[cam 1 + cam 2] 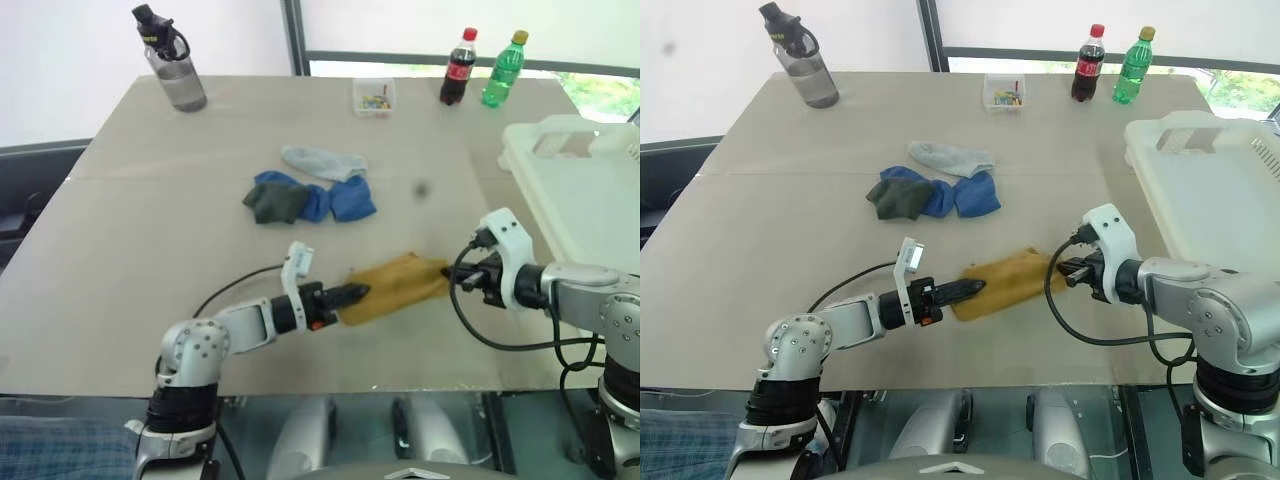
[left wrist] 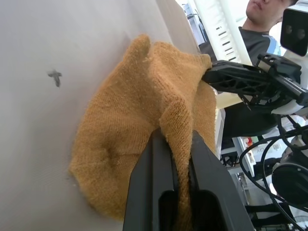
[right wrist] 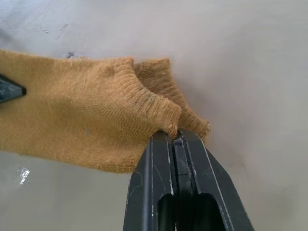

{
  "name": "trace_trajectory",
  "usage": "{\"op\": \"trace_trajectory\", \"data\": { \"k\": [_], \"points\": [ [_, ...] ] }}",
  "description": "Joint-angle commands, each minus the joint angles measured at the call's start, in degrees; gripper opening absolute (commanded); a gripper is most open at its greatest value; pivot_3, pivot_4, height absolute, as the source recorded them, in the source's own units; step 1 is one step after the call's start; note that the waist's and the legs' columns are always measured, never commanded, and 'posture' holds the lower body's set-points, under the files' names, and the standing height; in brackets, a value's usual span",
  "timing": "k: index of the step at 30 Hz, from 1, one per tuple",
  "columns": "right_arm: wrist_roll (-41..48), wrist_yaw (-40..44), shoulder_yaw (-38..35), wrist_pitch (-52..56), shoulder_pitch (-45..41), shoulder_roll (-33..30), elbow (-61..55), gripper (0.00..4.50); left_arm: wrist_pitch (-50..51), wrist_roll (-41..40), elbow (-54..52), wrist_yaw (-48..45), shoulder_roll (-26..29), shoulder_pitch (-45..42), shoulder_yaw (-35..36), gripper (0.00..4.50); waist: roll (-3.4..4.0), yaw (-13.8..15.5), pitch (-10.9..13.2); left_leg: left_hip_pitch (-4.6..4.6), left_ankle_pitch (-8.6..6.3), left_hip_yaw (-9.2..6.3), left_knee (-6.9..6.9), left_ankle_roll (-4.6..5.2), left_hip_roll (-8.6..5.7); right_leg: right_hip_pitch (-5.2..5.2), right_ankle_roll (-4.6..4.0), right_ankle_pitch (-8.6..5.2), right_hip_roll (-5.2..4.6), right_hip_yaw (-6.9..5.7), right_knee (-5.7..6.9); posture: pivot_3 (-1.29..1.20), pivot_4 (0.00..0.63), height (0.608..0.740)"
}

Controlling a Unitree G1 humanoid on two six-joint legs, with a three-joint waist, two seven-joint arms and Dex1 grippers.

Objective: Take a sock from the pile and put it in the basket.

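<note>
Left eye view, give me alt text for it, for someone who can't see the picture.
Two robot grippers hold a mustard sock between them just over a tan table: the left gripper shut on one end, the right gripper on the other. Behind lies the pile of blue, dark and grey socks; the cream basket sits at right.

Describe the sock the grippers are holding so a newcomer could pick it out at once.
On the tan table, look at the near edge, in front of the pile of blue, dark and pale grey socks. A sock lies stretched between the left gripper and right gripper, each shut on one end. It is the only mustard-yellow one.
</note>
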Motion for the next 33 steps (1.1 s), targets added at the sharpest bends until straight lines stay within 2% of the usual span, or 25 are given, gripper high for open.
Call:
{"op": "trace_trajectory", "data": {
  "k": [1,7,21,22,24,25,26,28,31,33],
  "points": [
    [-0.9,-0.9,-0.9,0.4,-0.4,-0.2,-0.4,0.00,-2.4,2.3,-0.9,-1.9,0.9,-0.8,-1.1,0.02,0.00,0.0,0.0,0.00,0.00,0.00,0.00,0.00,0.00,0.00,0.00,0.00,0.00,0.00,0.00,0.00,0.150,0.740],
    [-2.4,-0.9,0.3,-1.2,1.0,-0.2,1.1,0.00,-5.6,7.6,0.6,-4.3,2.0,-0.7,-4.0,0.02,0.00,0.0,0.0,-0.01,0.00,0.02,0.00,0.00,-0.05,0.00,0.00,0.00,0.00,0.01,-0.01,0.00,0.150,0.740],
    [-6.5,-0.5,4.8,-11.0,4.0,-0.3,4.9,0.00,-7.5,10.9,3.4,-4.0,-1.7,-1.5,-4.3,0.02,0.00,0.1,0.0,0.07,0.01,-0.01,0.10,0.01,-0.04,0.13,0.02,0.00,0.01,-0.01,0.03,0.00,0.150,0.740],
    [-6.7,-0.3,5.1,-11.7,4.1,-0.4,5.1,0.46,-7.5,10.9,3.4,-4.0,-1.9,-1.4,-4.3,0.00,0.00,0.1,0.0,0.07,0.01,-0.01,0.10,0.01,-0.04,0.13,0.02,0.00,0.01,-0.01,0.03,0.00,0.150,0.740],
    [-7.0,0.1,5.6,-12.8,4.2,-0.8,5.1,1.04,-7.4,11.0,3.3,-4.0,-2.0,-1.3,-4.2,0.00,0.00,0.1,0.0,0.08,0.01,-0.01,0.11,0.01,-0.04,0.14,0.02,0.00,0.01,-0.01,0.03,0.00,0.150,0.740],
    [-7.1,0.3,5.7,-13.1,4.2,-1.2,5.1,1.04,-7.3,11.0,3.3,-4.0,-2.0,-1.3,-4.2,0.00,0.00,0.1,0.0,0.08,0.01,-0.01,0.11,0.01,-0.04,0.14,0.02,0.00,0.01,0.00,0.03,0.00,0.150,0.740],
    [-7.1,0.7,5.9,-13.3,4.4,-1.9,4.7,1.67,-7.4,11.1,3.3,-3.9,-2.0,-1.3,-4.2,0.00,0.00,0.1,0.0,0.09,0.01,-0.01,0.11,0.01,-0.04,0.14,0.02,0.00,0.01,0.00,0.04,0.00,0.150,0.740],
    [-7.3,0.8,5.4,-13.0,4.5,-3.0,4.1,2.63,-7.5,11.6,3.6,-3.8,-2.1,-1.3,-4.3,0.00,0.00,0.1,0.0,0.09,0.01,-0.02,0.11,0.01,-0.04,0.15,0.02,0.00,0.01,0.00,0.04,0.00,0.150,0.740],
    [-6.5,1.6,4.2,-12.1,3.6,-4.7,3.1,3.91,-7.5,11.8,3.9,-3.8,-2.2,-1.4,-4.2,0.00,0.01,0.1,0.0,0.11,0.01,-0.01,0.12,0.01,-0.04,0.16,0.02,0.00,0.01,0.00,0.05,0.00,0.150,0.740],
    [-6.0,2.6,3.6,-12.4,2.7,-6.2,2.4,3.91,-7.5,12.0,4.0,-3.9,-2.3,-1.5,-4.1,0.00,0.01,0.1,0.0,0.12,0.01,-0.01,0.12,0.01,-0.04,0.18,0.02,0.00,0.01,0.00,0.06,0.00,0.150,0.740]
  ]
}}
